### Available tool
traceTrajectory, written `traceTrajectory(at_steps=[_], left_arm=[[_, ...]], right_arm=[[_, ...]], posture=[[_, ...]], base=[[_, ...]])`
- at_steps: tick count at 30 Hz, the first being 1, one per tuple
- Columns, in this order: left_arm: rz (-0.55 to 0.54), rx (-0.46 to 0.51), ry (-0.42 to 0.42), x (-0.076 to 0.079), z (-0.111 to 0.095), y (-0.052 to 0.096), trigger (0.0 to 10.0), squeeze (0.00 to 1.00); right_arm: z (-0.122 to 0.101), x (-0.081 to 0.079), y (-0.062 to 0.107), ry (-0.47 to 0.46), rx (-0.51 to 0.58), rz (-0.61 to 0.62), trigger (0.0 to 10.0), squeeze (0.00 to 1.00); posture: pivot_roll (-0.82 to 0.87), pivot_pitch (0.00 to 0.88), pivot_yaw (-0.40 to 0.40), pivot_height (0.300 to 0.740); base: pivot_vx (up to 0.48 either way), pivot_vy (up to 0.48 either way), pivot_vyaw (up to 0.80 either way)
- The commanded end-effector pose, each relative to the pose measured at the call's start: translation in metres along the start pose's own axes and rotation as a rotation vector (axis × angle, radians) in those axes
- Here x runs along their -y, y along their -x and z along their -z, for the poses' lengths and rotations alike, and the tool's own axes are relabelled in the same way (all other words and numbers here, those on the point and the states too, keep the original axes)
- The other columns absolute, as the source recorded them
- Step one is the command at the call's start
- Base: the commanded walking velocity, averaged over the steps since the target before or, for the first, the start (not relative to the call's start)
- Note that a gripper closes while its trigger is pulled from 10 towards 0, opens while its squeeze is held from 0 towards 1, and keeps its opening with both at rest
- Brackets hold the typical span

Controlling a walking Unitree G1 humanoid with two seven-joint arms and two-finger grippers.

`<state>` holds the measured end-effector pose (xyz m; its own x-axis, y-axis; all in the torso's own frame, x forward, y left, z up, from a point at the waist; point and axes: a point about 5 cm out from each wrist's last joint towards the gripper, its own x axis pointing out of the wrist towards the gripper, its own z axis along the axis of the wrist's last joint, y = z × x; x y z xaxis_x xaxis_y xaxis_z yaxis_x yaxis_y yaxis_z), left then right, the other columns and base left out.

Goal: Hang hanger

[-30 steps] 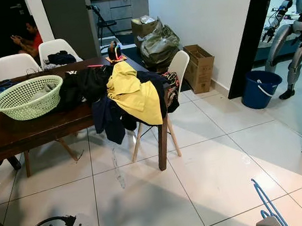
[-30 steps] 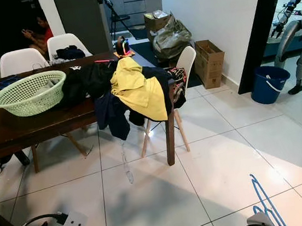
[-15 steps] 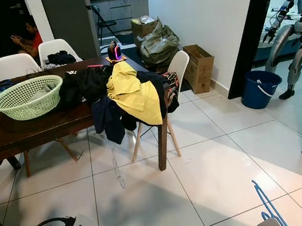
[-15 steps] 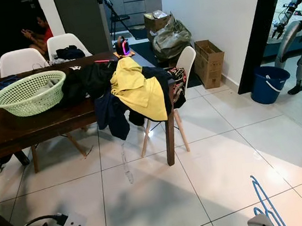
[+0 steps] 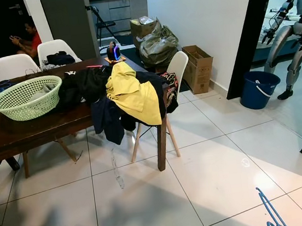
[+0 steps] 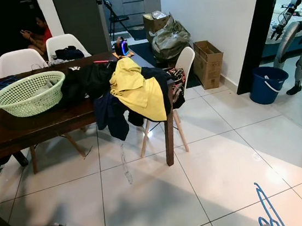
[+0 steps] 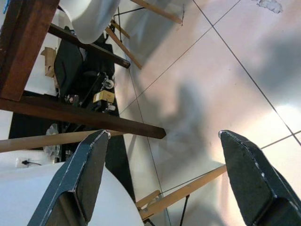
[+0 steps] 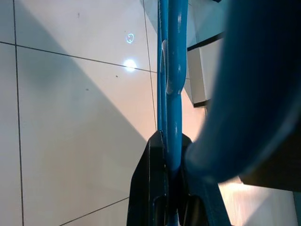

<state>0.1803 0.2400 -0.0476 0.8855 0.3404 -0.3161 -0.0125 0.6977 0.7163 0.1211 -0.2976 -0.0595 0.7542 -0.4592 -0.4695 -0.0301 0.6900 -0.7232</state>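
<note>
The room opens wide in front of the robot: a long dark counter [image 5: 10,133] carrying a green basket [image 5: 26,98] and a heap of clothes [image 5: 121,92] spilling over its corner onto a white chair [image 5: 174,69], pale floor tiles [image 5: 212,166] beyond, a blue bucket [image 5: 258,89] by the dark door frame, and a person seated far back at the left. No rail or hook for hanging shows from here, so to my mind the step in hand is carrying the hanger to wherever it goes, and doing that well means keeping the grip steady, holding the hanger low and clear of the chair legs and draped clothes, and finding the rail before raising the arm. The blue hanger [image 5: 270,211] sits low at the robot's right, sticking up above the floor, well away from the counter. The right gripper [image 8: 169,197] is pinched narrow around the hanger's thin blue bar, the black fingers [image 8: 146,188] tight against it on both sides. The left gripper [image 7: 160,179] hangs low beside the counter with its jaws spread wide, holding nothing, tiles and chair legs showing between them.
</note>
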Motion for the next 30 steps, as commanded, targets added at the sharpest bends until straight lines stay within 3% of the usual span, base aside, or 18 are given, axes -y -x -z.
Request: traceTrajectory(at_steps=[1,8,18,30], left_arm=[[-0.009,0.019,-0.014,-0.005,0.002,0.001,10.0,0.0],[-0.01,0.019,-0.014,-0.006,0.003,0.001,10.0,0.0],[-0.003,0.012,-0.015,-0.005,-0.011,-0.013,10.0,0.0],[-0.002,0.012,-0.015,-0.004,-0.01,-0.011,10.0,0.0]], right_arm=[[0.0,0.003,0.0,-0.01,0.011,0.02,10.0,0.0],[-0.001,0.003,0.0,-0.011,0.014,0.02,10.0,0.0],[-0.014,0.005,-0.011,-0.013,0.017,0.017,10.0,0.0],[-0.012,0.004,-0.009,-0.012,0.014,0.017,10.0,0.0]], posture=[[0.01,0.006,-0.026,0.74],[0.01,0.002,-0.018,0.74],[0.0,0.0,-0.015,0.74],[0.01,0.0,-0.023,0.74]], base=[[0.0,0.0,0.0],[0.0,0.0,0.0],[0.0,0.0,0.0],[0.0,0.0,0.0]])
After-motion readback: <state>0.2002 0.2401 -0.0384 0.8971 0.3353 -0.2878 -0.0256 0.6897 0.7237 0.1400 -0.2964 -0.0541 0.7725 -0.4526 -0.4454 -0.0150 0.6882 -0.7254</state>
